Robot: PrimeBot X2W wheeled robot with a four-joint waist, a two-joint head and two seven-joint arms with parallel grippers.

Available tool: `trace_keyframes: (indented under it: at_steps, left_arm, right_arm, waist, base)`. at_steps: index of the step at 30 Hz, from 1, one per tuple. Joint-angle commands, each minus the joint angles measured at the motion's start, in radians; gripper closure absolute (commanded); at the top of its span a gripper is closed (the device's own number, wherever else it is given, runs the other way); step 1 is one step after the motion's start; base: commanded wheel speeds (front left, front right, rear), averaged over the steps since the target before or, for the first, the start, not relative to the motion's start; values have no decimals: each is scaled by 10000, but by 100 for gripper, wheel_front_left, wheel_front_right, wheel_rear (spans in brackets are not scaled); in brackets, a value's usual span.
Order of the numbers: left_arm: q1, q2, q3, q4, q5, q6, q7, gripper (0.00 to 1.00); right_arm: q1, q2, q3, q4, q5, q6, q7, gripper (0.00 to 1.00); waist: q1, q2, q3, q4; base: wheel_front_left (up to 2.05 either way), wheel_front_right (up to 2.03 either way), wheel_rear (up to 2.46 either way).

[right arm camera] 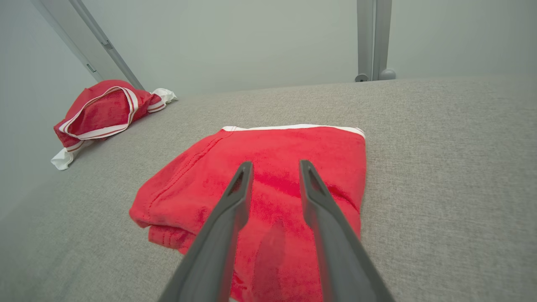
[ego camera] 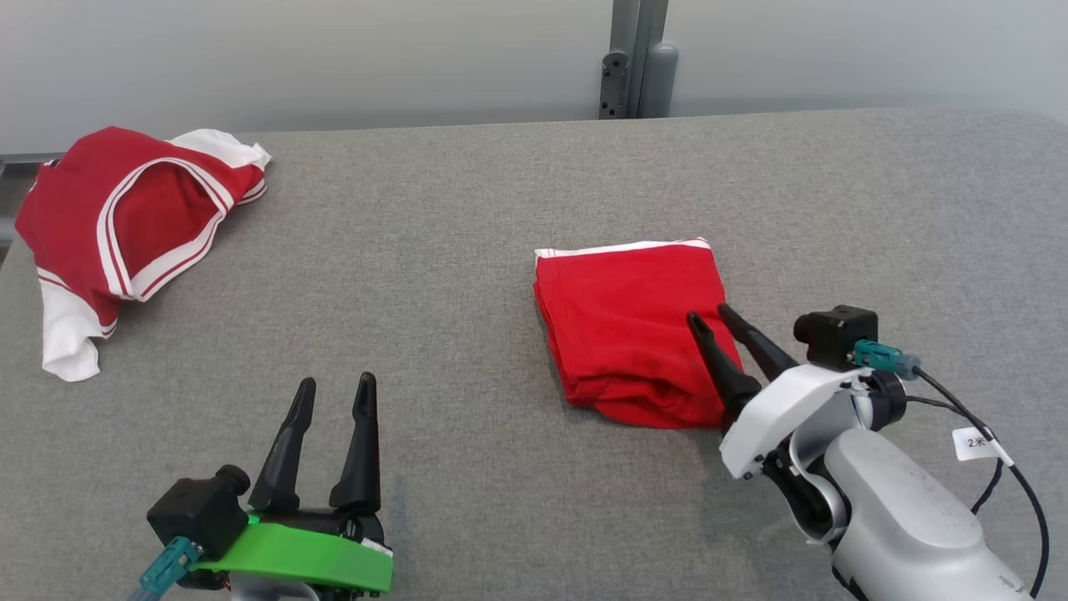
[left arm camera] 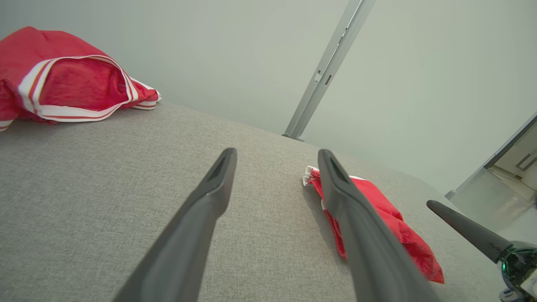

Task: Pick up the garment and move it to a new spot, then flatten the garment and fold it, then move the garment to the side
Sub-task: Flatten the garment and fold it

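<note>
The garment (ego camera: 626, 317) is a red cloth folded into a compact rectangle with a white band along its far edge, lying right of the middle of the grey table (ego camera: 467, 250). My right gripper (ego camera: 708, 314) hovers over its near right corner, jaws apart with nothing between them; the right wrist view shows the red fold (right arm camera: 285, 147) beneath the right gripper (right arm camera: 276, 165). My left gripper (ego camera: 336, 381) stands open over bare table at the lower left. From the left wrist, the garment (left arm camera: 386, 214) lies partly behind the right finger of the left gripper (left arm camera: 277, 152).
A second red garment with white stripes (ego camera: 125, 217) lies crumpled at the table's far left corner, partly over the edge. A grey metal post (ego camera: 638, 58) stands behind the table's back edge against a pale wall. One right-arm finger (left arm camera: 461, 226) shows in the left wrist view.
</note>
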Motion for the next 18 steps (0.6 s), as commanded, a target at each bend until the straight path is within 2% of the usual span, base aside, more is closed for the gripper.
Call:
trace_keyframes:
  at_steps: [1,2,4,5,11,18]
  left_arm:
    - [143,55,-5,2,-41,12,15,0]
    - [147,59,-7,3,-47,18,13,0]
    - [142,61,-9,17,-65,18,10,0]
    - [126,55,-9,22,-84,20,6,0]
    - [-43,-12,-17,62,-110,1,-24,0]
    - [-162,-54,-4,103,-127,-36,-58,0]
  right_arm:
    - [68,90,15,29,-207,0,11,67]
    - [40,196,63,55,-300,0,33,75]
    - [-81,313,186,138,-568,0,34,96]
    - [-184,436,253,232,-712,0,-13,100]
    - [-689,1101,1051,1663,-1389,0,-118,100]
    - [-837,1548,2400,2743,-1122,-1,-346,100]
  waist:
    - [0,-1,17,76]
    - [0,-1,23,102]
    - [0,-1,30,151]
    - [0,-1,43,181]
    - [0,-1,178,379]
    - [0,-1,309,544]
  base:
    - [0,0,0]
    - [0,0,0]
    - [0,0,0]
    - [0,0,0]
    - [0,0,0]
    - [0,0,0]
